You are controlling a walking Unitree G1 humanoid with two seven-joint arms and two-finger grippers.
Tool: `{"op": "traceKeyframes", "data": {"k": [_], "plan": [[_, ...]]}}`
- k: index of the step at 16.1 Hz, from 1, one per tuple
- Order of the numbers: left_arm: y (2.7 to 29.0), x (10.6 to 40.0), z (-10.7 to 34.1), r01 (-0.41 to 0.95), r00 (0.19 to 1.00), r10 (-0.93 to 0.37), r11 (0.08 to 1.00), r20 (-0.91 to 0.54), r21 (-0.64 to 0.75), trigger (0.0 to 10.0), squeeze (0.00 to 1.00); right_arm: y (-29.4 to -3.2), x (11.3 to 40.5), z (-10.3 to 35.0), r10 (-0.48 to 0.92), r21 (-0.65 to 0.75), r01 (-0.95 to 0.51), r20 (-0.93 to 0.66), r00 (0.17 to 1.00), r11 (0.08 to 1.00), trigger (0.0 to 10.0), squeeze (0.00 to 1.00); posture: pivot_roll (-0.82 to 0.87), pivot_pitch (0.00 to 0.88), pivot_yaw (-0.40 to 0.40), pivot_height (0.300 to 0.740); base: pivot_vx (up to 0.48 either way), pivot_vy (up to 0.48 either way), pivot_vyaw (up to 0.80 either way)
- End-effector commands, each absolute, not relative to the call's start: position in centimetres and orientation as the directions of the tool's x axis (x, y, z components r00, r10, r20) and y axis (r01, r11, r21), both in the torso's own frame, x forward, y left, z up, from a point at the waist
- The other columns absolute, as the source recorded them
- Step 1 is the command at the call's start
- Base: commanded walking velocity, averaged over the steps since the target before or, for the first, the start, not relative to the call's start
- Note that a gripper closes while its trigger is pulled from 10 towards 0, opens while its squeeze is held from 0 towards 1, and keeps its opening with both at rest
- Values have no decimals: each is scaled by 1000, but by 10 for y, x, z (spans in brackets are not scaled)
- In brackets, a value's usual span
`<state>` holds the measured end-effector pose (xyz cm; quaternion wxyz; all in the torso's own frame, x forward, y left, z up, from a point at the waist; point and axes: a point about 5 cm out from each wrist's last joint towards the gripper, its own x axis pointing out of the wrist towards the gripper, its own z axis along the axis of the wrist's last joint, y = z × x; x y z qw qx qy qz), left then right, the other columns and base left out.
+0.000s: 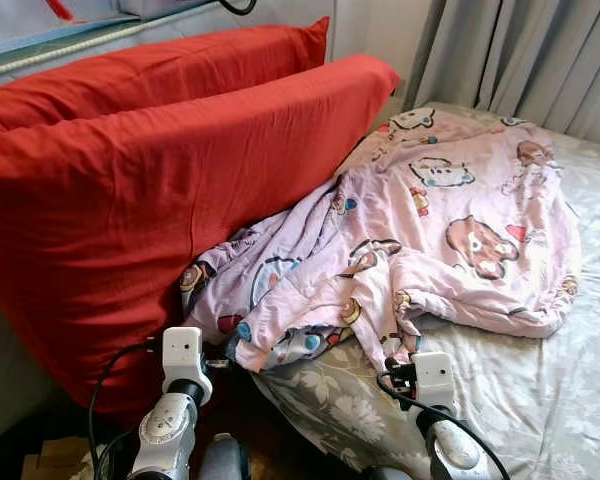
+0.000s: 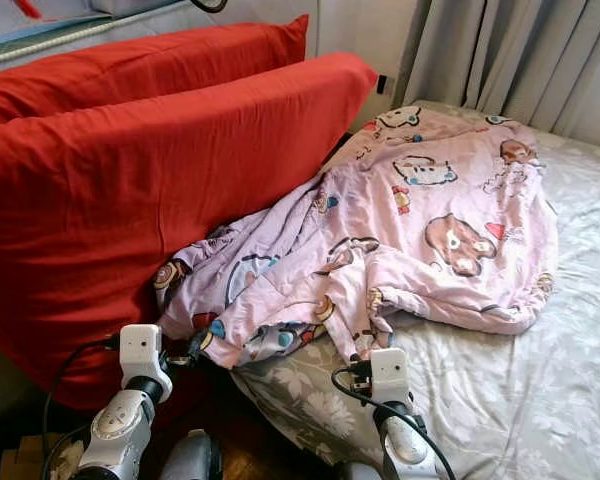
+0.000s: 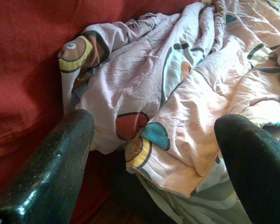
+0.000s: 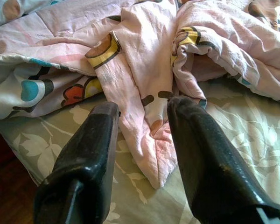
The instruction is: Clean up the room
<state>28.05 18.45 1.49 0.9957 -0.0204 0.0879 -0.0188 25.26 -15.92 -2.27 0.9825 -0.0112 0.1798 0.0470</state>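
Both open hands (image 4: 140, 116) straddle crumpled pink quilt (image 1: 420, 230) folds.

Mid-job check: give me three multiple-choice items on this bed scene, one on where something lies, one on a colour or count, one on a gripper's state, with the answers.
1. Where does the crumpled pink blanket lie?
A. on the floor
B. on the bed, against the red pillows
C. folded on a chair

2. How many red pillows stand at the bed's side?
A. two
B. one
C. four

3. How is the left gripper?
A. shut on the curtain
B. shut on a pillow
C. open, fingers either side of a blanket corner

Answers: 1 B, the blanket spreads over the floral sheet and bunches against the pillows. 2 A, one red pillow leans behind the other. 3 C, the left wrist view shows both fingers apart with the blanket's corner between them.
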Motion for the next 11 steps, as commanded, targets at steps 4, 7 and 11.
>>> {"op": "traceKeyframes", "data": {"k": [4,7,11], "plan": [[184,280,13,48,980,-56,998,-192,-42,10000,0,-164,248,-28,47,7,-48,-391,919,999,10000,0,29,66,-38,652,0,0,0],[185,280,13,57,978,-61,998,-199,-27,10000,0,-164,249,-29,37,-8,-44,-409,912,999,10000,0,30,70,-37,632,0,0,0],[185,280,14,57,980,-62,998,-191,-35,10000,0,-162,250,-27,37,8,-37,-393,919,999,10000,0,33,73,-37,627,0,0,0]]}}
